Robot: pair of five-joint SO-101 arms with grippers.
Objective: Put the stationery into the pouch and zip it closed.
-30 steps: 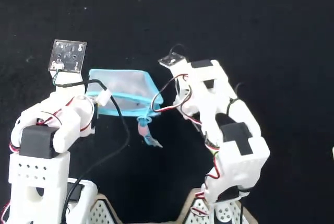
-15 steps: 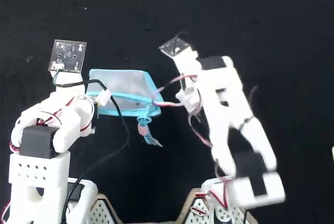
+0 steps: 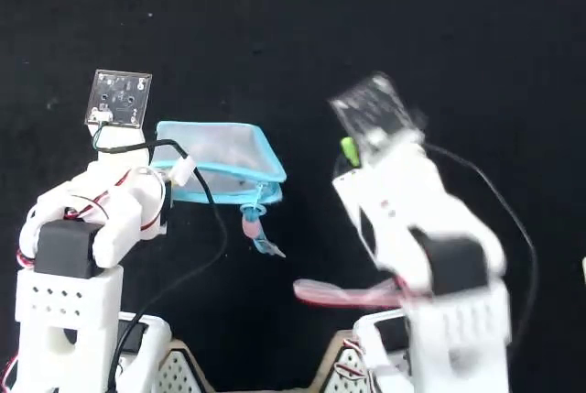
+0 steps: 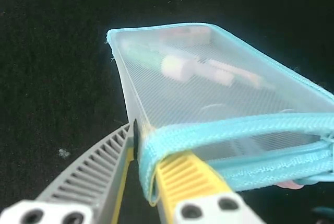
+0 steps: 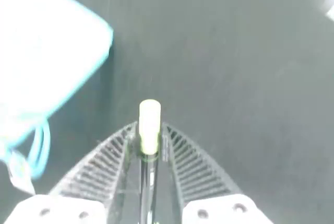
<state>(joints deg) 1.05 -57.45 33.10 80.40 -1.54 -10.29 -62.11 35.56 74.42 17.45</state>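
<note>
The pouch (image 3: pixel 220 162), clear mesh with teal edging, lies on the black counter (image 3: pixel 476 45) left of centre. The left gripper (image 4: pixel 140 148) is pinched tight on the pouch's teal zip band at its 8 o'clock corner. Several pens (image 4: pixel 209 70) lie inside, seen through the mesh. A pink tag (image 3: pixel 250 223) on a teal loop trails onto the counter at the pouch's 6 o'clock. At the pouch's 3 o'clock, apart from it, the right gripper (image 5: pixel 150 136) is closed narrowly around a pen (image 5: pixel 150 121) whose yellow-green cap pokes out past the fingertips. I can't tell how far the zip is drawn.
</note>
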